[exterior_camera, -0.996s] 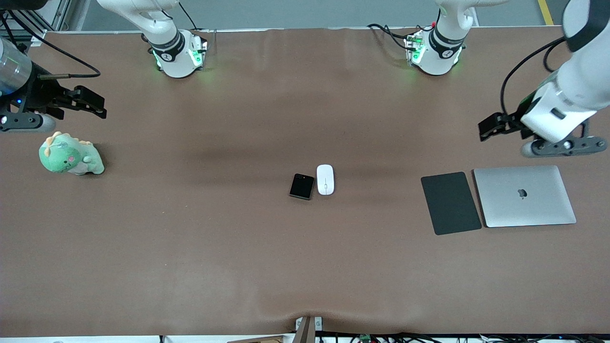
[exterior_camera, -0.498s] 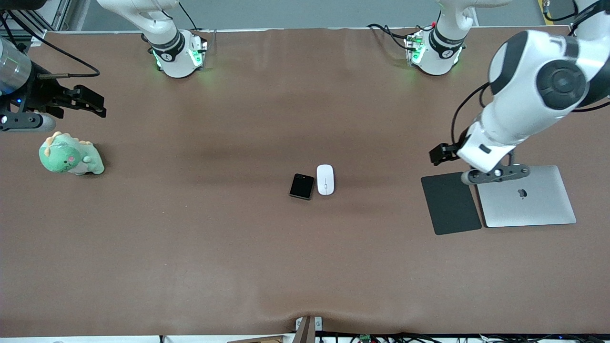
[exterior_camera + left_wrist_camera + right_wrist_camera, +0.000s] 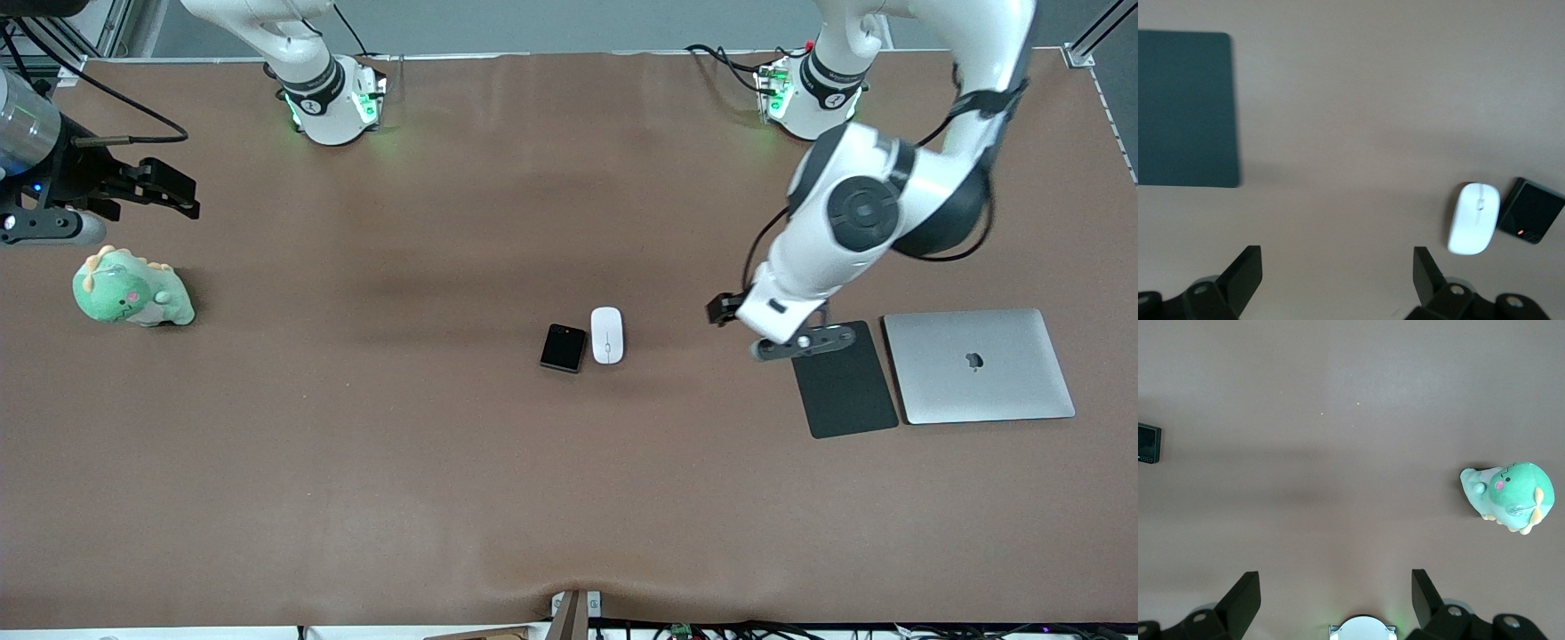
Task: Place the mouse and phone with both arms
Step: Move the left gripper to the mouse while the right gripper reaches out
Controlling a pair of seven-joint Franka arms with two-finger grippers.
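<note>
Left gripper (image 3: pixel 725 311) hangs with its fingers spread wide over bare table beside the black mat (image 3: pixel 843 380), empty, with the mouse (image 3: pixel 607 335) toward the right arm's end from it. That white mouse lies mid-table, just beside the phone (image 3: pixel 563 348), which sits on its right-arm side; whether they touch is unclear. The mouse looks light, hard and smooth-shelled, so a pinch across its narrow flanks seems safest. The phone is thin, glossy and likely slippery, best taken by its long edges. Right gripper (image 3: pixel 164 185) waits, also spread wide and empty, near the green plush toy (image 3: pixel 131 291), well apart from both. A closed laptop (image 3: pixel 978 365) lies beside the mat.
</note>
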